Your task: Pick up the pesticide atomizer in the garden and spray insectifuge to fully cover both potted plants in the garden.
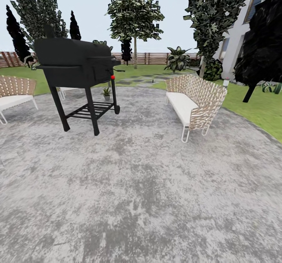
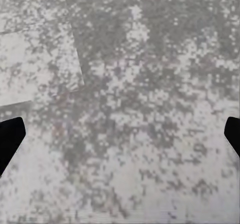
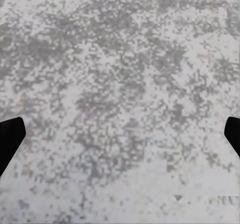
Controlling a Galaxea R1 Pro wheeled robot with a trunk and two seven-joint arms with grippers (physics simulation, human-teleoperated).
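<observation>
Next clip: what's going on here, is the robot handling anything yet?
Not yet. The robot stands on the grey patio, facing a black grill and a wicker bench. One small potted plant shows behind the grill. Both wrist views look down at bare paving; the left gripper and right gripper are open and hold nothing.

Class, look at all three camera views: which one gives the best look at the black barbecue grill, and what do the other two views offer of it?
The head view is best: the black barbecue grill stands whole on the grey patio, lid, legs and lower rack visible. The left and right wrist views look down at speckled grey paving between dark fingertips and give nothing of the grill.
</observation>
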